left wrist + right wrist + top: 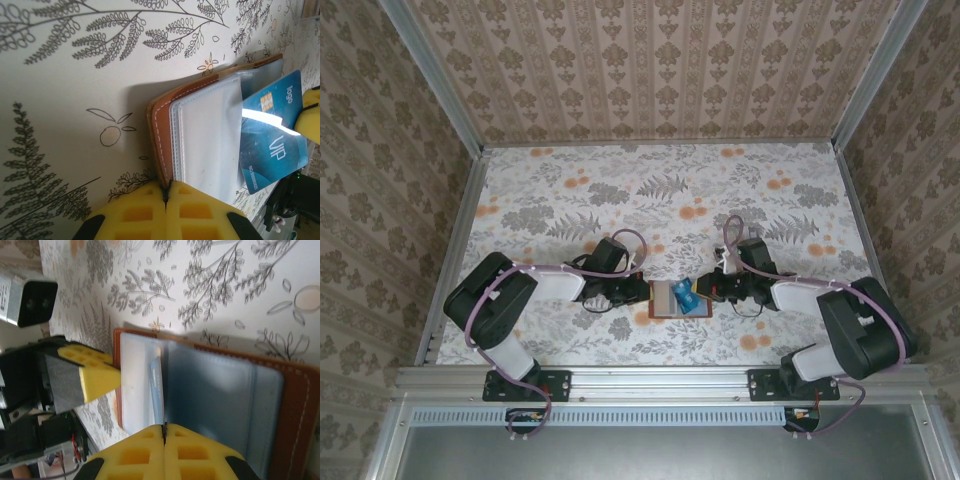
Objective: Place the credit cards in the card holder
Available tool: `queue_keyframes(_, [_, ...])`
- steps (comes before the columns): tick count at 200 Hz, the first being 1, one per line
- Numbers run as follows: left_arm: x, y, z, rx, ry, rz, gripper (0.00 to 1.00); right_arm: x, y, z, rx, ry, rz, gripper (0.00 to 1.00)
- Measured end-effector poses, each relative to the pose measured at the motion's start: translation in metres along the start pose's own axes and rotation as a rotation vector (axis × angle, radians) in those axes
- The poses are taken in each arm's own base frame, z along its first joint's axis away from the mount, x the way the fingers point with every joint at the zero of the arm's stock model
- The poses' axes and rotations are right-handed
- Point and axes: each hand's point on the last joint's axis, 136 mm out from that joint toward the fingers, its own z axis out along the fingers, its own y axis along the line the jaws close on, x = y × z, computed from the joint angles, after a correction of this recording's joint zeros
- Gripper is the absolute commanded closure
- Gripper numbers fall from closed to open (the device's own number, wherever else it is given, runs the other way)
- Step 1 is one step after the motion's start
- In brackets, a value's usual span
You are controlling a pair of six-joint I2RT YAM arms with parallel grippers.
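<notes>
The flowered table (pixel 620 190) carries the open holder (pixel 162 135), which lies flat between both sets of fingertips. The left gripper (pixel 167 192) has its fingers (pixel 135 212) pressed together on the holder's brown stitched edge (clear sleeves fan out just past the tips). The right gripper (pixel 164 430) has its fingers (pixel 192 440) clamped on a blue card (pixel 272 135). The card juts straight ahead of those fingers, its far edge at the sleeves. I cannot tell whether it sits inside a pocket.

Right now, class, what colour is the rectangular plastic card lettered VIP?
Teal blue with pale lettering; the rectangular plastic VIP card shows best in the left wrist view.
</notes>
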Motion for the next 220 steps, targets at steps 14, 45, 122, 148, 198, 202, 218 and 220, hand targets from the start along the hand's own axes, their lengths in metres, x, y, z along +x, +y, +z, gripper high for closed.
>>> queue_keyframes(14, [-0.001,0.0,0.0,-0.001,-0.003,0.001,1.0,-0.003,0.0,0.001,-0.012,-0.014,0.016,1.0])
queue_keyframes(45, [-0.001,0.0,0.0,0.001,-0.01,-0.007,1.0,-0.006,-0.002,0.002,-0.008,-0.053,0.034,1.0])
queue_keyframes(122, [-0.001,0.0,0.002,0.019,-0.024,-0.032,1.0,0.004,0.008,-0.006,0.064,-0.172,-0.015,1.0])
queue_keyframes(148, [-0.001,-0.002,0.003,0.023,-0.023,-0.025,1.0,0.002,0.008,-0.008,0.094,-0.206,-0.016,1.0])
queue_keyframes(198, [0.0,-0.004,0.008,0.046,-0.011,-0.023,1.0,0.006,-0.008,0.006,0.129,-0.178,0.039,1.0])
queue_keyframes(202, [0.0,-0.004,0.008,0.049,-0.01,-0.023,1.0,0.007,-0.009,0.008,0.13,-0.172,0.047,1.0])
queue_keyframes(218, [0.0,-0.005,0.009,0.055,-0.008,-0.023,1.0,0.009,-0.01,0.014,0.12,-0.156,0.054,1.0])
queue_keyframes(220, [0.0,-0.005,0.009,0.055,-0.008,-0.023,1.0,0.009,-0.009,0.015,0.117,-0.155,0.054,1.0])
